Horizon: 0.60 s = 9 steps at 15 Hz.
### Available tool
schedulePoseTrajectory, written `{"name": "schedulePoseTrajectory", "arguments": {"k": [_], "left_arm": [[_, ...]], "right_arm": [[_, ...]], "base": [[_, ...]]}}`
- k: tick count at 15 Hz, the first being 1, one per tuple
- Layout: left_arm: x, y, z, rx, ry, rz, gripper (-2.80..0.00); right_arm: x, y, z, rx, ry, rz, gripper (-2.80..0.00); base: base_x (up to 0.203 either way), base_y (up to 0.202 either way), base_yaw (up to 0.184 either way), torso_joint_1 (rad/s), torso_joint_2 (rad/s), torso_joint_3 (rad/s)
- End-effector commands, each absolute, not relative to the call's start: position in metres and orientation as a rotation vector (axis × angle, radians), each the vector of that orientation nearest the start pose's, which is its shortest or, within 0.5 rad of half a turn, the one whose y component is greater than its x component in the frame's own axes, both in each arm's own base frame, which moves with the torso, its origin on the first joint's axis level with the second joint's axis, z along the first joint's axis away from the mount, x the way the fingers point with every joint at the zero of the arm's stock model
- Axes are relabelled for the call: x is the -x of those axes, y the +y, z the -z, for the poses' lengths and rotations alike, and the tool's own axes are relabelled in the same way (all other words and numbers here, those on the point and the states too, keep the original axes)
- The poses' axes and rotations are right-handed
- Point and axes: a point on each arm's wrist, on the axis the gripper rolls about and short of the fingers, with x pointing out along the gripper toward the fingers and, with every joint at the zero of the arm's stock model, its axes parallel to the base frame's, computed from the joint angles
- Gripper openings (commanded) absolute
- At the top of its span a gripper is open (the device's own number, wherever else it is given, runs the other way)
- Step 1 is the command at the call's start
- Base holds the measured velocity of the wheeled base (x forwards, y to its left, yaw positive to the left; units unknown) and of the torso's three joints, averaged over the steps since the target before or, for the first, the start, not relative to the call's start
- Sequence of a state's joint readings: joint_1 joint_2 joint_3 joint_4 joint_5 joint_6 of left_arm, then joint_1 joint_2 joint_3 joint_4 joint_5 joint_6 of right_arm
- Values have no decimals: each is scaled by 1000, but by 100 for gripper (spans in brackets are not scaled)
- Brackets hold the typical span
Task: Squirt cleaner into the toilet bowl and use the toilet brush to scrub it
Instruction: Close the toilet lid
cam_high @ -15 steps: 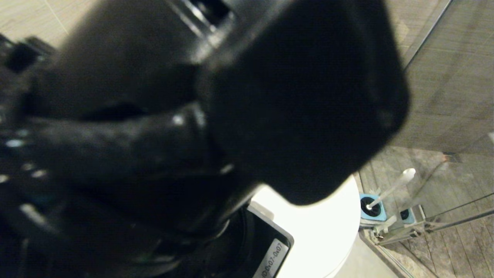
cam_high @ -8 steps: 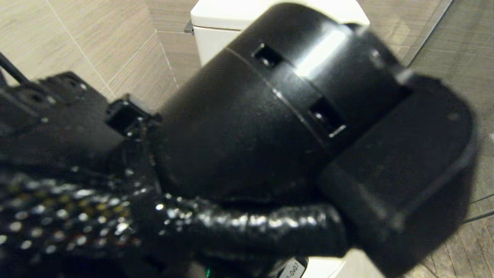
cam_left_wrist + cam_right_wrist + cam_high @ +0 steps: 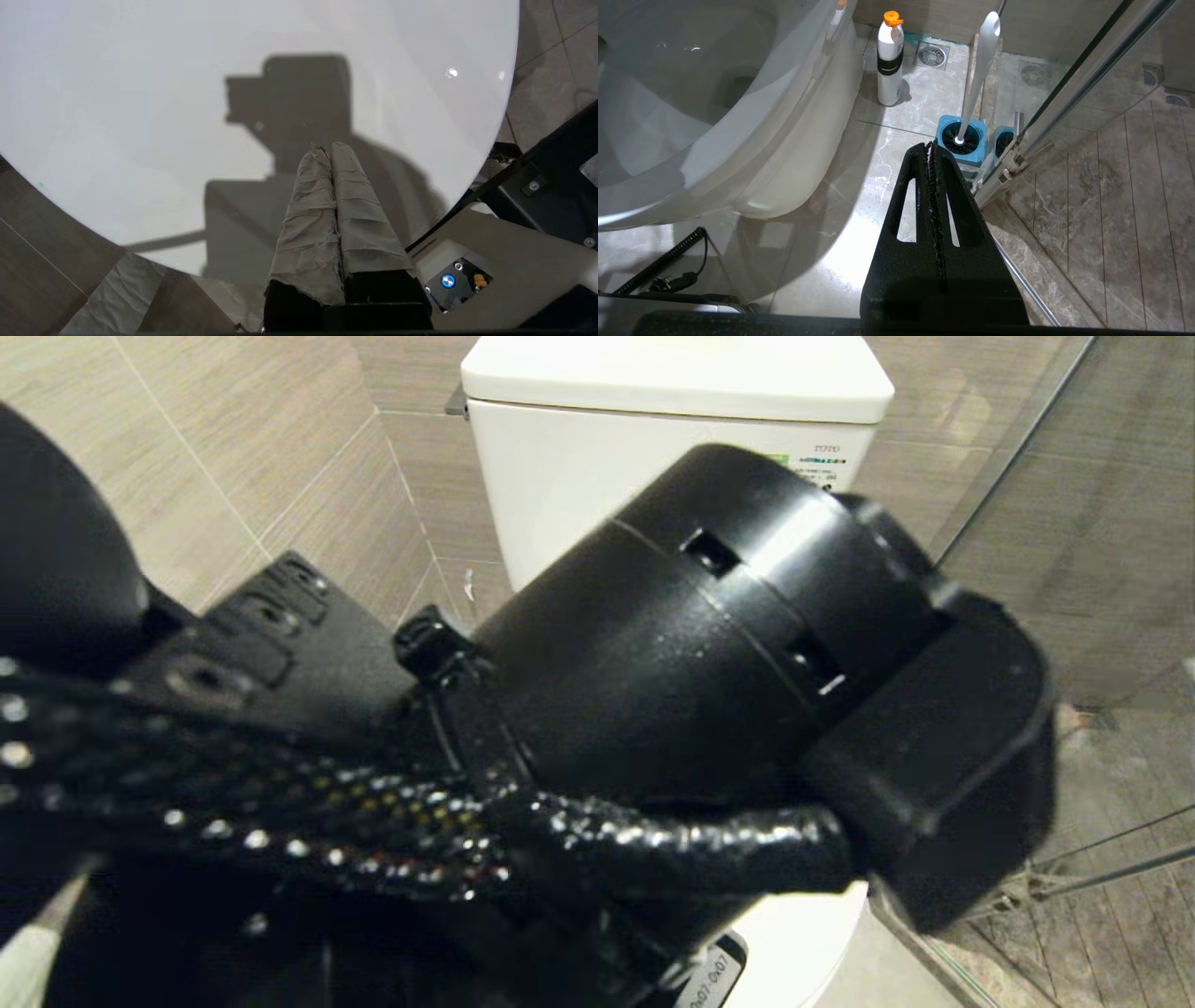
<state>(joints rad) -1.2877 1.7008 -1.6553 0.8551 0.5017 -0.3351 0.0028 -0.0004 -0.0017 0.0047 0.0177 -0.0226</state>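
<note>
Left wrist view: left gripper (image 3: 331, 148) fingers pressed together, empty, above closed white toilet lid (image 3: 140, 116). Advice: raise lid first, hooking edge gently. Right gripper (image 3: 930, 148) also closed, parked near toilet brush (image 3: 978, 70).

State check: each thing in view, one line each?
White ceramic toilet: lid down, closed.
Slim whitish toilet brush: standing in its holder, untouched.
Square blue-topped brush holder: upright on floor by the glass door.
White bottle with orange cap: upright, capped, beside the toilet.
Left gripper: shut, empty, over the lid.
Right gripper: shut, empty, above the floor.
</note>
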Motion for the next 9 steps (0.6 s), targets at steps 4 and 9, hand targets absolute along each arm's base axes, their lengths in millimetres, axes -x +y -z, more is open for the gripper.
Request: {"name": "schedulePoseTrajectory", "arguments": {"k": [4,9], "left_arm": [[-101,-272,-278,-413,696,574,-280],[-110,-272,-275,-412,708,546,-280]], "right_arm": [[23,0,-75,23,3,-22,-280],[23,0,-75,23,3,-22,-280]], "base": [[0,0,0,0,0,0],[0,0,0,0,0,0]]}}
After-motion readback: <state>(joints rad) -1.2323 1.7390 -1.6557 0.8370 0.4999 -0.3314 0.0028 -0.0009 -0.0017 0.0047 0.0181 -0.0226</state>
